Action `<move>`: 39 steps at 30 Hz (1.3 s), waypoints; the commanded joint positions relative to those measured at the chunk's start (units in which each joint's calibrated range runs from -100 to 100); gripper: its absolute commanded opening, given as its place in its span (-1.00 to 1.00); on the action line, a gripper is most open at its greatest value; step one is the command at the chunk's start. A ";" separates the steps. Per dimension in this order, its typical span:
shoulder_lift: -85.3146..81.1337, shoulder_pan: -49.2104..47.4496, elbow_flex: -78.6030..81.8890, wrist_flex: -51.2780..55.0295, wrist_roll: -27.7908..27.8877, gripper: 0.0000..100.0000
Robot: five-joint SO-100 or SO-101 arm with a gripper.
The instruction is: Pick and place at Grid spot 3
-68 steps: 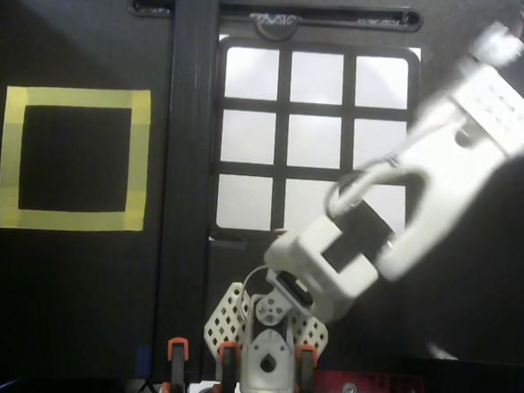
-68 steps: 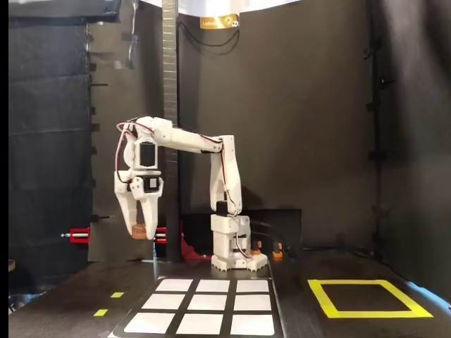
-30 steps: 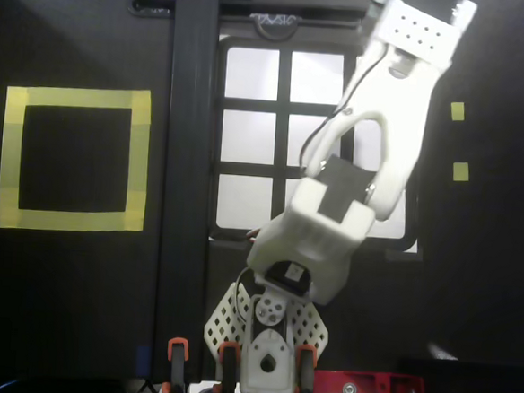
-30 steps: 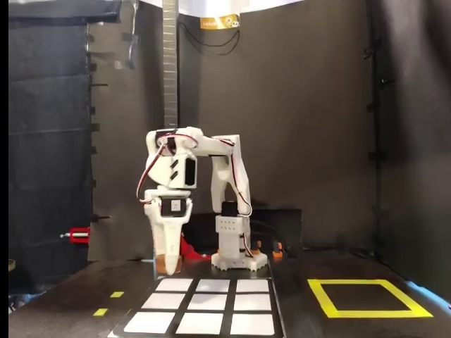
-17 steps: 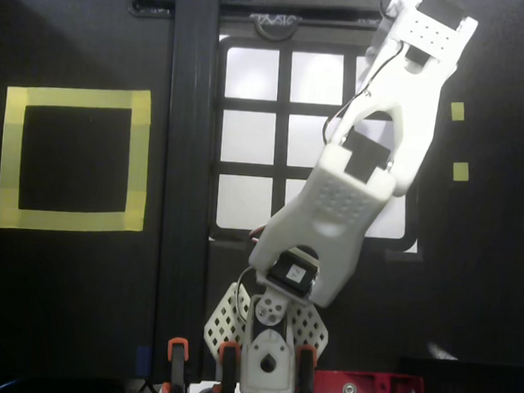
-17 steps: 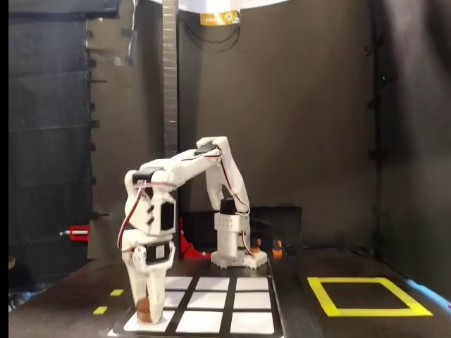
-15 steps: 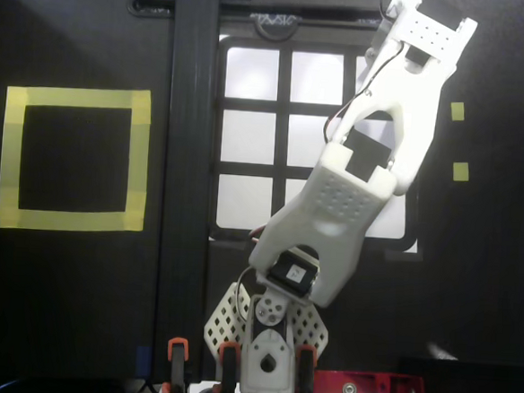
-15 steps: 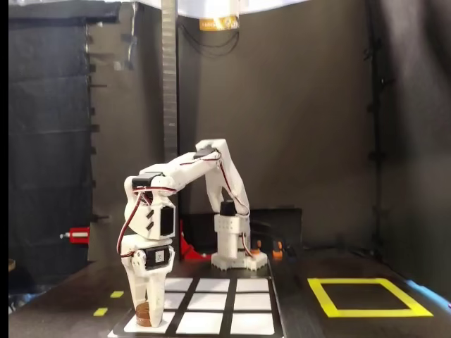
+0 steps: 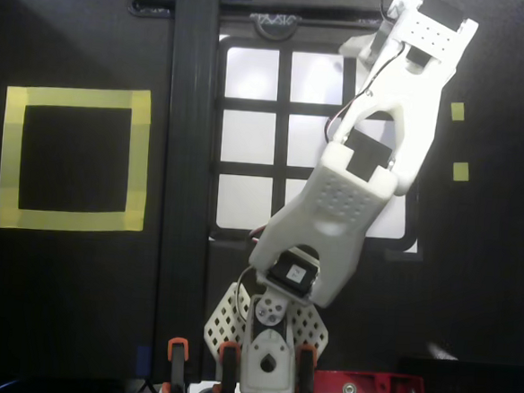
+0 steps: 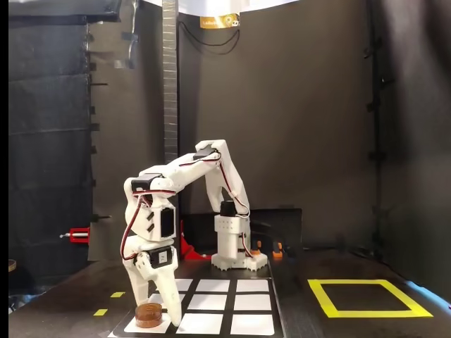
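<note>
In the fixed view a brown disc (image 10: 148, 315) lies flat on Grid spot 3 (image 10: 130, 327), the near-left cell of the glowing white grid. My gripper (image 10: 153, 314) stands open over the disc, one white finger on each side, touching nothing that I can make out. In the overhead view the white arm (image 9: 394, 107) reaches over the grid's upper-right corner cell and hides that cell, the disc and the fingertips.
A yellow-tape square (image 9: 78, 98) (image 10: 324, 299) lies beyond a flat black strip on the table. Small yellow marks (image 9: 457, 111) (image 10: 116, 294) sit beside the grid. The arm's base (image 9: 267, 359) (image 10: 232, 246) is clamped behind the grid (image 9: 286, 108).
The arm swung over the grid and lowered the disc onto the corner cell. In the last half second the jaws spread, and the disc now lies free between them.
</note>
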 commanded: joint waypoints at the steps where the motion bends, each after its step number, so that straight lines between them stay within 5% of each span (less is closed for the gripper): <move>1: -3.97 0.21 -1.14 2.24 0.05 -0.23; 13: -22.60 -3.14 -1.32 14.28 -5.08 -0.24; 24: -26.81 -15.29 -1.23 15.11 -32.38 -0.24; 28: -26.81 -15.20 -1.14 14.86 -37.61 -0.24; 30: -26.81 -14.70 -1.14 15.19 -38.00 -0.43; 32: -26.89 -14.20 -1.14 14.86 -38.34 -0.83; 39: -26.98 -14.70 -1.14 14.36 -38.19 -0.99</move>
